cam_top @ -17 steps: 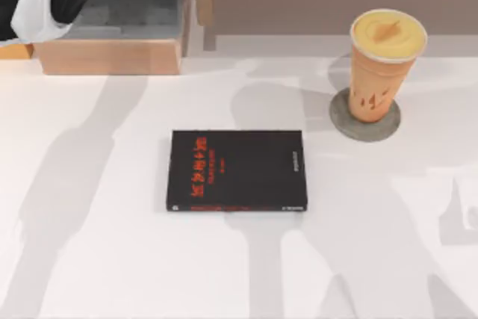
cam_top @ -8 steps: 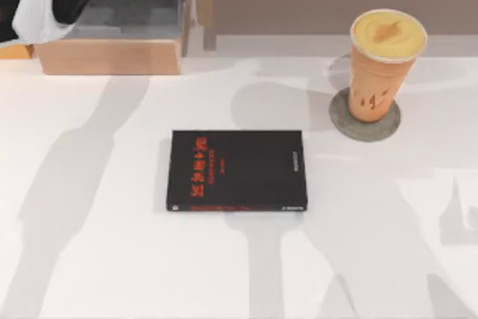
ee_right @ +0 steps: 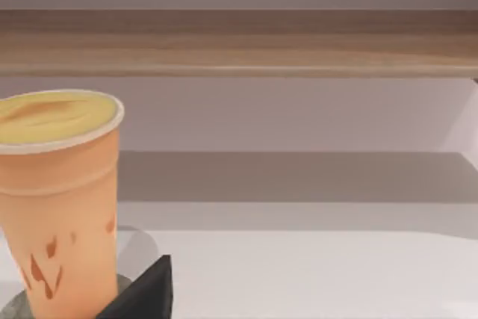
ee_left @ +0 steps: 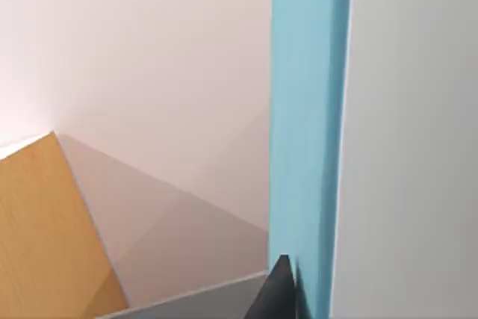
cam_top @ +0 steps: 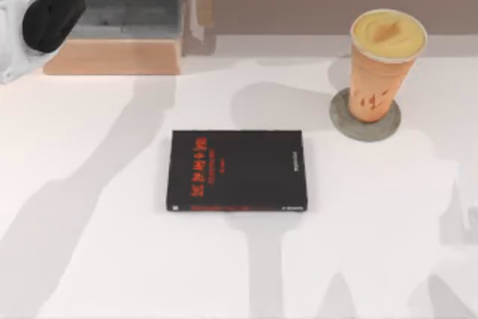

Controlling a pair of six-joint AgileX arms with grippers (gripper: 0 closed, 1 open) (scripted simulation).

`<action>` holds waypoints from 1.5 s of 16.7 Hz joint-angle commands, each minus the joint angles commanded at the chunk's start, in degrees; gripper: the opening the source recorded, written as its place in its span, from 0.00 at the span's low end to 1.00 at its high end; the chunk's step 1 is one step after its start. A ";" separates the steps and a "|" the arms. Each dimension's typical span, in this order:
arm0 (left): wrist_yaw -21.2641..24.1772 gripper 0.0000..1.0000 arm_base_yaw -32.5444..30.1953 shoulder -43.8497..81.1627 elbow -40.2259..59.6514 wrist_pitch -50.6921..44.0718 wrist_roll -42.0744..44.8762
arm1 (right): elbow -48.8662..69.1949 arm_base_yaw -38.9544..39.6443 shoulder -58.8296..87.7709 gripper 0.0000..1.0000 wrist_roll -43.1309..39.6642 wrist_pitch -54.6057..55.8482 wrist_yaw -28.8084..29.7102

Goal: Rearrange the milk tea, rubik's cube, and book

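1. The left arm point(cam_top: 33, 13) is at the far left corner of the top view, over the edge of the light wooden shelf unit point(cam_top: 112, 56). In the left wrist view a teal-blue, plain-covered book point(ee_left: 308, 132) stands edge-on right against the camera, with one dark fingertip point(ee_left: 276, 293) touching its lower edge. I judge the fingers to be clenched on this book, so the step in hand is carrying the book, though the grip itself is mostly hidden.

2. The next move calls for bringing the teal-blue book to its intended spot and lowering it flat before the fingers let go. I cannot tell from these views which spot that is.

3. The milk tea, a tall tapered orange-tan cup with a yellow-orange top point(cam_top: 385, 61), stands upright on a flat grey round disc point(cam_top: 364, 126) at the far right of the white table point(cam_top: 112, 259). The right wrist view shows the cup point(ee_right: 60, 207) close by, with a dark fingertip point(ee_right: 146, 296) low beside it; I cannot tell whether the right arm's fingers are spread or closed.

4. A thin black book with red lettering point(cam_top: 237, 169) lies flat mid-table, well apart from the cup.

5. The red lettering and a small pale line near the black book's right edge are too blurred to read. The cup's dark marks form no legible writing.
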 joint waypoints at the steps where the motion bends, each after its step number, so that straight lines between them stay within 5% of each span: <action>1: -1.96 0.00 -2.34 -2.53 -1.83 -0.23 4.76 | 0.00 0.00 0.00 1.00 0.00 0.00 0.00; 6: -10.29 0.00 -13.43 -6.46 -10.46 -2.73 24.74 | 0.00 0.00 0.00 1.00 0.00 0.00 0.00; 10: -15.65 0.00 -20.86 0.90 -19.31 -7.26 32.45 | 0.00 0.00 0.00 1.00 0.00 0.00 0.00; 16: -20.89 0.00 -30.72 16.70 -25.33 -11.75 32.16 | 0.00 0.00 0.00 1.00 0.00 0.00 0.00; 25: -21.11 0.00 -30.82 18.40 -25.09 -11.35 31.86 | 0.00 0.00 0.00 1.00 0.00 0.00 0.00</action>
